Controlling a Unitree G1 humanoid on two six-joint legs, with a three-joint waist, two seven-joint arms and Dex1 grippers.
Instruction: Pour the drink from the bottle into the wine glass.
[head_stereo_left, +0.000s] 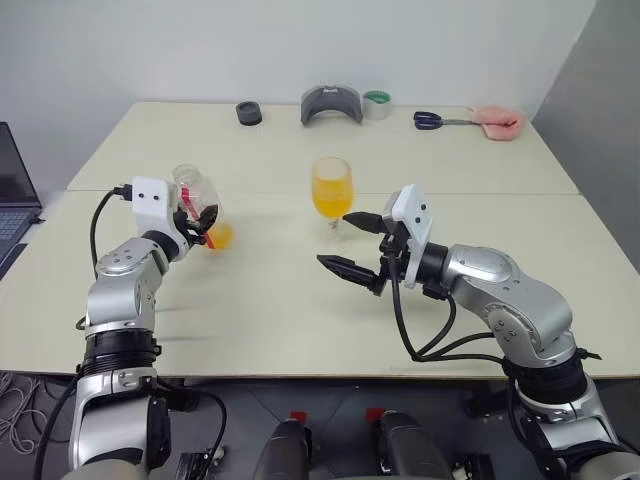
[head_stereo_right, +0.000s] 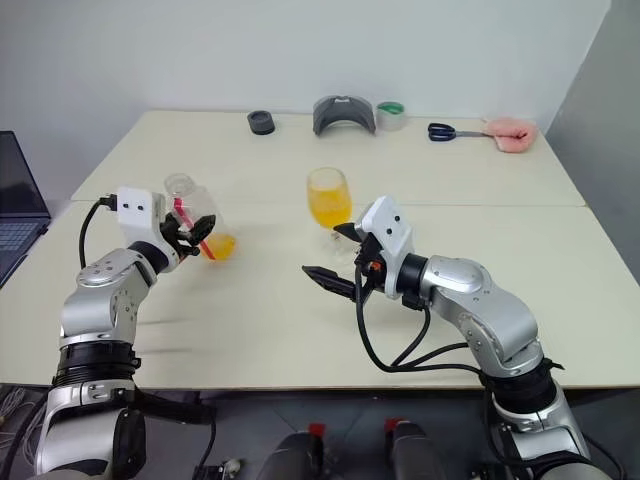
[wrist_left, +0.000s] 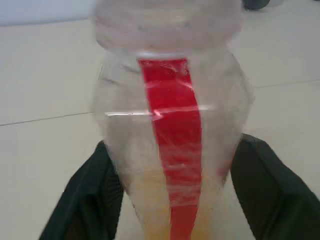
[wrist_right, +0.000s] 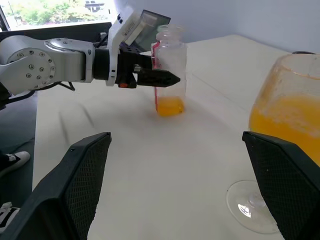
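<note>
The bottle (head_stereo_left: 190, 186) stands upright on the table at the left, with a red label strip and a little orange drink (head_stereo_left: 221, 237) at its bottom. My left gripper (head_stereo_left: 203, 217) reaches around its lower half from the near side; whether it presses on the bottle I cannot tell. The wine glass (head_stereo_left: 332, 186) stands at the table's middle, its bowl more than half full of orange drink. Just in front of the glass's foot my right gripper (head_stereo_left: 335, 240) stands wide open with nothing in it, pointing toward the bottle.
Along the table's far edge (head_stereo_left: 300, 104) lie a black round lid (head_stereo_left: 249, 113), a grey curved object (head_stereo_left: 331, 104), a tape roll (head_stereo_left: 377, 103), scissors (head_stereo_left: 435, 120) and a pink object (head_stereo_left: 498, 121). A laptop (head_stereo_left: 15, 190) sits beyond the left edge.
</note>
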